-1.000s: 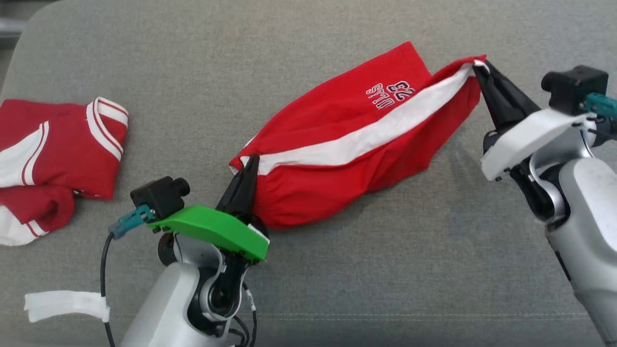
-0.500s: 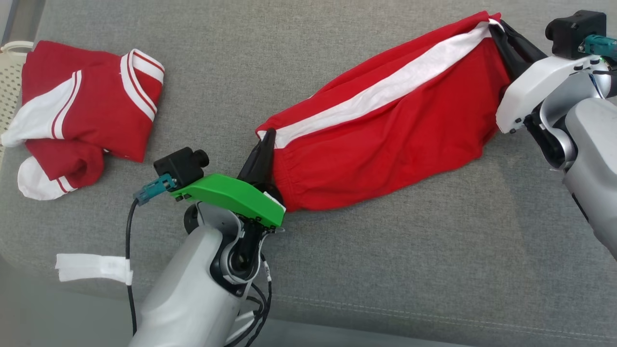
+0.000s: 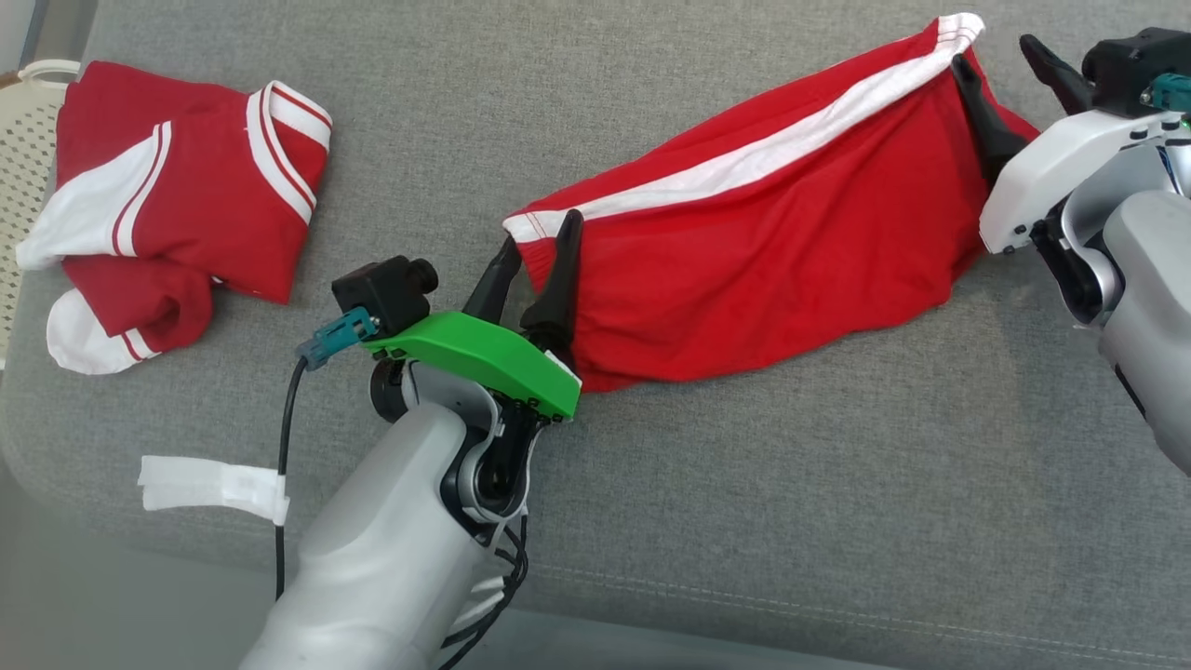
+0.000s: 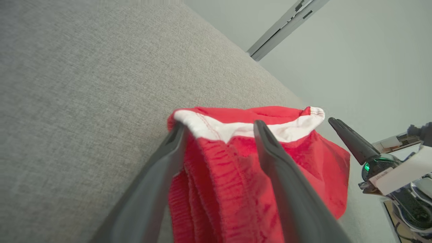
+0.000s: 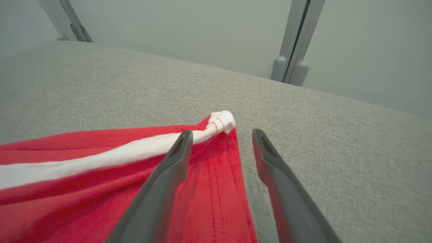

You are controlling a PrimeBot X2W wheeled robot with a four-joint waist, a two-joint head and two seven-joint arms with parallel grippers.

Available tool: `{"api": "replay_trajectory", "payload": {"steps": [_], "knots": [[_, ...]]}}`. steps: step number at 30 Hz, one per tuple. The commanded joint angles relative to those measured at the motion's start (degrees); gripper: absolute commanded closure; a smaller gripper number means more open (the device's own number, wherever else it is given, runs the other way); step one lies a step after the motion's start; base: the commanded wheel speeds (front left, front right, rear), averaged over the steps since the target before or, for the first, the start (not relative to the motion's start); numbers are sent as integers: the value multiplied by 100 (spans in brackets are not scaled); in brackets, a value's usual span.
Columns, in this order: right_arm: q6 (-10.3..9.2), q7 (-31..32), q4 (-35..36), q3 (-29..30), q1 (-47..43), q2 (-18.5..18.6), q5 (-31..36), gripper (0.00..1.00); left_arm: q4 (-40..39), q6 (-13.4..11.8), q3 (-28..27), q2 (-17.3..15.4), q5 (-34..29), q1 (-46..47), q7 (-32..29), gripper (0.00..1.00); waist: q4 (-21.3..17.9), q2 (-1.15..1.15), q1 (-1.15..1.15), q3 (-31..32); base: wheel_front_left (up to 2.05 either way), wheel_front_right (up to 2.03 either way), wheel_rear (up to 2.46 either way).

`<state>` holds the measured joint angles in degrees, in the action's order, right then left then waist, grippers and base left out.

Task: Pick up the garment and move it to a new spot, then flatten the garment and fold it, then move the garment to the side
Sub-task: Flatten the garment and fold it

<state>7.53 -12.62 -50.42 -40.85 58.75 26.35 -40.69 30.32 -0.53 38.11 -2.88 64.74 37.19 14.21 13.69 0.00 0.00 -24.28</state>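
Note:
The red shorts [image 3: 763, 233] with a white side stripe lie stretched out slantwise on the grey cushion [image 3: 744, 502]. My left gripper [image 3: 542, 233] stands open at their gathered waistband end, one finger either side of the hem. In the left wrist view the waistband [image 4: 236, 175] sits loose between the spread fingers of my left gripper [image 4: 219, 127]. My right gripper [image 3: 991, 51] is open at the far leg end. In the right wrist view the knotted white corner [image 5: 221, 121] lies just past the tips of my right gripper [image 5: 222, 134], and the left finger rests over the red cloth [image 5: 84, 182].
A second red and white garment [image 3: 177, 195] lies crumpled at the cushion's left end, next to a white basket [image 3: 28, 121]. A white tape tag [image 3: 209, 484] hangs on my left arm's cable. The cushion's front edge runs along the bottom.
Both grippers have opened and let go of the shorts, which now rest on the cushion. The head camera has shifted, so the whole scene sits further right and up.

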Motion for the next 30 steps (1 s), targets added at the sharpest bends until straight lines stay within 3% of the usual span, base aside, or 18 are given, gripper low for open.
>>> {"api": "replay_trajectory", "payload": {"steps": [1, 4, 8, 12, 15, 23, 30], "knots": [[-8, -73, -67, -11, -37, 5, -39, 0, 45, -49, -12, -8, -123, 85, 46, 0, -26, 0, 0, 55, 0, 0, 0], [-8, -182, -265, 78, -196, -66, -137, 0, 84, -141, -63, -81, -521, 48, 87, 0, -88, 0, 0, 153, 0, 0, 0], [-8, -266, -344, 341, -437, -200, -150, 0, -256, -452, -526, -254, -1294, -219, 90, 0, -215, 0, 0, 287, 0, 0, 0], [-8, -264, 110, 923, -830, -309, 100, 0, -747, -734, -942, -433, -2057, -567, 92, 0, -377, 0, 0, 396, 0, 0, 0], [-8, -266, 733, 1673, -1369, -439, 560, 0, -1201, -922, -1154, -616, -2756, -990, 93, 0, -533, 0, 0, 545, 0, 0, 0], [-8, -268, 2049, 2760, -2621, -973, 1561, 0, -1909, -1084, -1645, -910, -3491, -1768, 93, 0, -822, 0, 0, 909, 0, 0, 0], [-7, -267, 2813, 3267, -3597, -1458, 2028, 0, -2153, -1121, -1922, -1062, -3859, -2400, 94, 0, -977, 0, 0, 1184, 0, 0, 0]]}}
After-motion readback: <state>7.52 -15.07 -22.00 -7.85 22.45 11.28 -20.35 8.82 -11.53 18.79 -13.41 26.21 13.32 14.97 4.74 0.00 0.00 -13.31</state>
